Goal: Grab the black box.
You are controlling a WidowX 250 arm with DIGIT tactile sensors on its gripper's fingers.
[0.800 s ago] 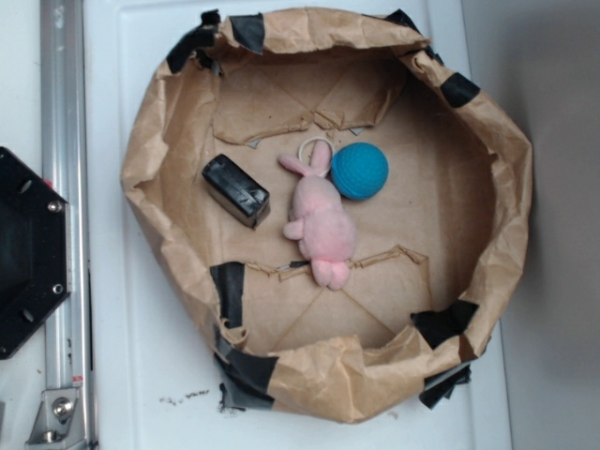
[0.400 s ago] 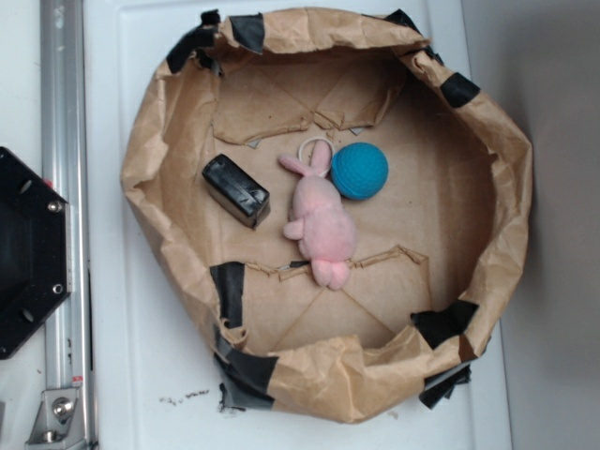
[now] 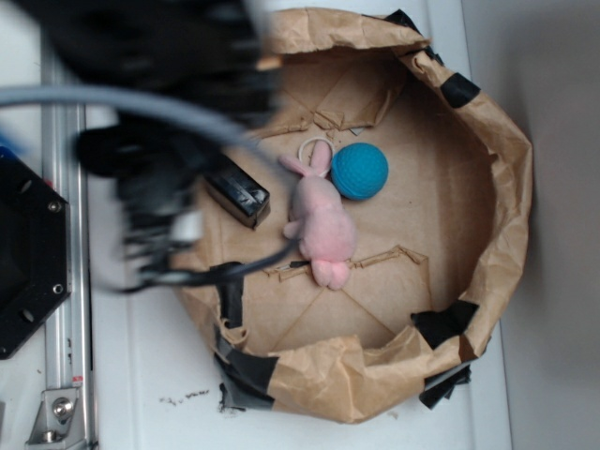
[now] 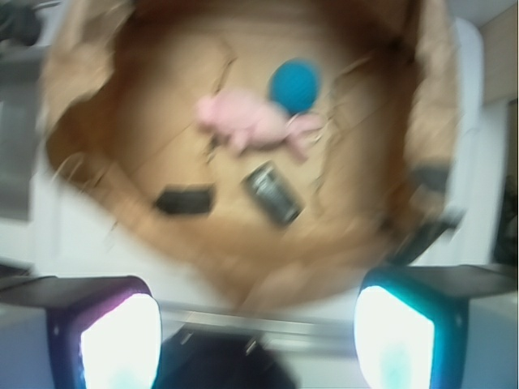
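The black box lies on the floor of the paper-lined bin, just left of the pink bunny and apart from it. My gripper stands open, empty, well above. I judge the box rigid, light, its glossy skin slippery; grip across the 2 long sides.

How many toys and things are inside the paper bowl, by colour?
Black: 1, the black box
Pink: 1, the plush bunny
Blue: 1, the ball
Total: 3
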